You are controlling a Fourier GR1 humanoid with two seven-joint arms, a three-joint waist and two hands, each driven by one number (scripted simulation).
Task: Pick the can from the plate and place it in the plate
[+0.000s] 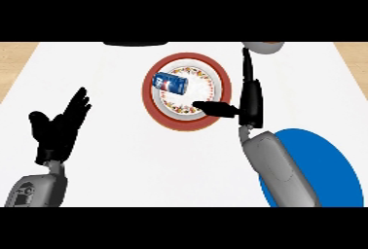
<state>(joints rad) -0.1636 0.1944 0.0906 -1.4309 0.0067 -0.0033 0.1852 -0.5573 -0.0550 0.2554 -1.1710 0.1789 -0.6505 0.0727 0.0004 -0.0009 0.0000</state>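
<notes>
**Can lying in the red-rimmed plate**

Resting at the left, the left robot hand (59, 127) is relaxed, fingers up. A blue can (170, 82) lies sideways on the red-rimmed patterned plate (222, 78); its label is unreadable. The right robot hand (248, 104) is beside it, released, thumb over the rim. A blue plate (332, 165) sits right, holding nothing; the transfer looks outstanding.

Left hand (59, 127) rests open, fingers up; right hand (248, 99) stretches forward, thumb out sideways.
</notes>
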